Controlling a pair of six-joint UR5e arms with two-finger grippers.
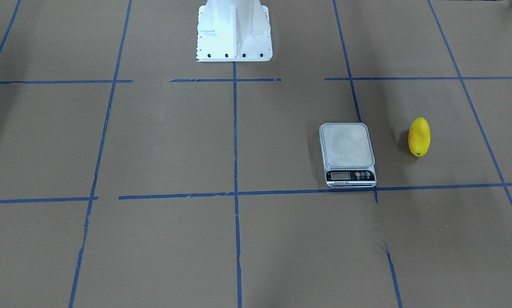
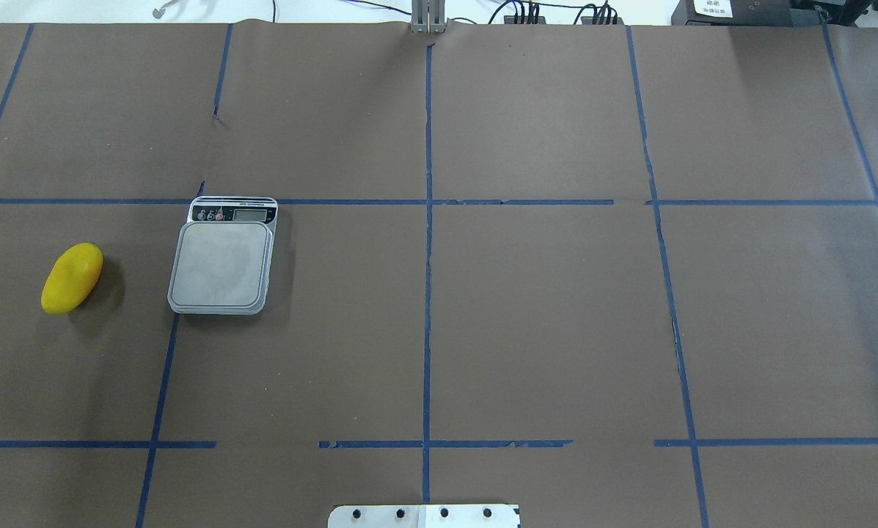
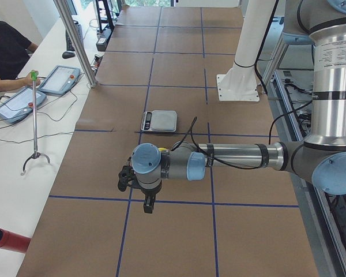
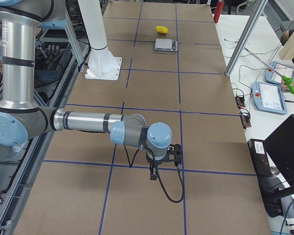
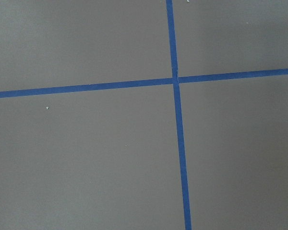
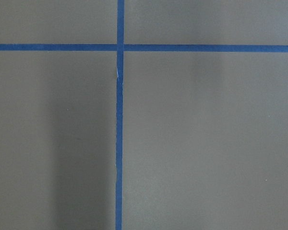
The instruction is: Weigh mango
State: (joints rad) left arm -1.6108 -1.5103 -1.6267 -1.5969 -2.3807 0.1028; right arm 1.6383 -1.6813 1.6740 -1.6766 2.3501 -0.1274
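Opposing overhead, front cameras share the scale (image 1: 347,145).

In the left side view the near grey-and-blue arm (image 3: 236,156) hides almost all of the small yellow oval mango (image 1: 418,137). The screen numbers on the flat silver scale (image 1: 347,145) are too small to read. The black left tool (image 3: 147,202) and black right tool (image 4: 153,172) show only in side views; open or closed, I cannot tell.

The mango (image 2: 72,279), a small, smooth, bright-yellow elongated oval, lies on its side on the bench (image 2: 483,330) at the overhead view's middle left, slightly tilted, its dark stem dot facing the front-facing view's bottom.
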